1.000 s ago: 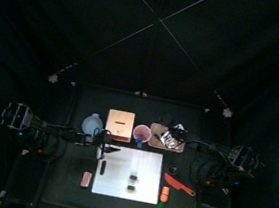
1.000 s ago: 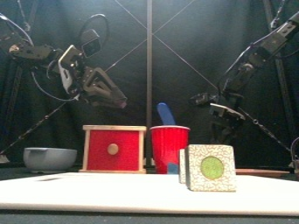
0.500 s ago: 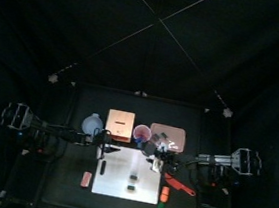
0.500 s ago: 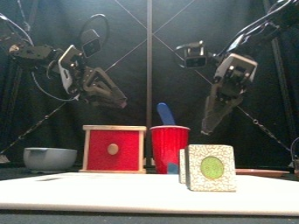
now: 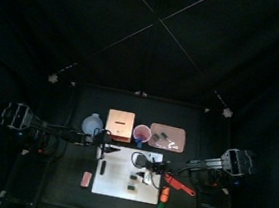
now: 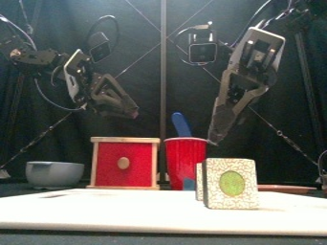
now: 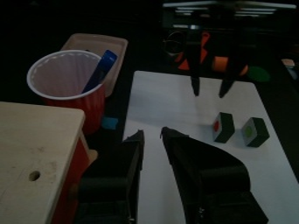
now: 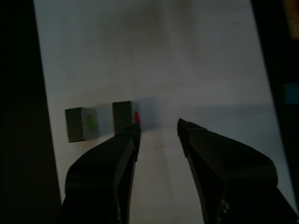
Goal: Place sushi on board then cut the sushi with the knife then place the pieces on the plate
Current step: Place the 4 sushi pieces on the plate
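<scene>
Right gripper [image 8: 158,133]: positioned above the white cutting board [image 8: 176,52]. Jaws are spread apart and hold nothing. In the front view the jaw tips point down and hang clear of the board surface.

Left gripper [image 7: 152,138]: raised above the left part of the table, over the area near the wooden box [image 6: 125,163]. Jaws are parted by a narrow gap and are empty.

Sushi pieces [image 8: 124,116]: two separate blocks stand side by side on the board, close together but not touching. In the right wrist view the nearer block lies just beside one jaw tip without contact. In the front view the block's face shows a green centre.

Red cup [image 6: 186,161]: stands upright behind the board, just right of the wooden box. The blue toy knife [image 6: 181,124] stands in the cup, handle up.

Pink tray [image 5: 166,136]: lies flat behind the board, right of the cup.
</scene>
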You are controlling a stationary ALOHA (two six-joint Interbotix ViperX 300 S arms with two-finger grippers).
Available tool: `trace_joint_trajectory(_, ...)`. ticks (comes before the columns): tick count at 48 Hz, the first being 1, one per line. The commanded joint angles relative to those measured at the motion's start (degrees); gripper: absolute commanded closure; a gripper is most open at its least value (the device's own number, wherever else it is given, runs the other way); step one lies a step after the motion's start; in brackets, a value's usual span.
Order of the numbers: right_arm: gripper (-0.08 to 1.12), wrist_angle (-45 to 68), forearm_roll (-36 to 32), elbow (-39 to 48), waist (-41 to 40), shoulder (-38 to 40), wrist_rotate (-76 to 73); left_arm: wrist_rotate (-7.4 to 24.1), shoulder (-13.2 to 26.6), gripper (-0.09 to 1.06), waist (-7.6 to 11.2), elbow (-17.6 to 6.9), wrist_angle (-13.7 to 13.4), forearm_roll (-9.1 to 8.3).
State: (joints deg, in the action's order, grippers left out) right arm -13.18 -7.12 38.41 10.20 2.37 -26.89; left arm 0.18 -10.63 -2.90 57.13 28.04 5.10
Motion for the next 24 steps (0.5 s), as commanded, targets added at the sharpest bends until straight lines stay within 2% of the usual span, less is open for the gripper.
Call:
trace_joint_trajectory(1, 0.25, 0.5, 1.4, -2.3, 0.8, -0.3, 0.2, 0.0, -0.3, 0.30, -0.18, -0.4, 0.4, 0.00)
trace_joint_trajectory(24, 0.24, 0.8, 1.3, -5.0, 1.2, -6.2, 0.3, 0.1, -0.3, 0.30, -0.18, 0.1, 0.4, 0.00)
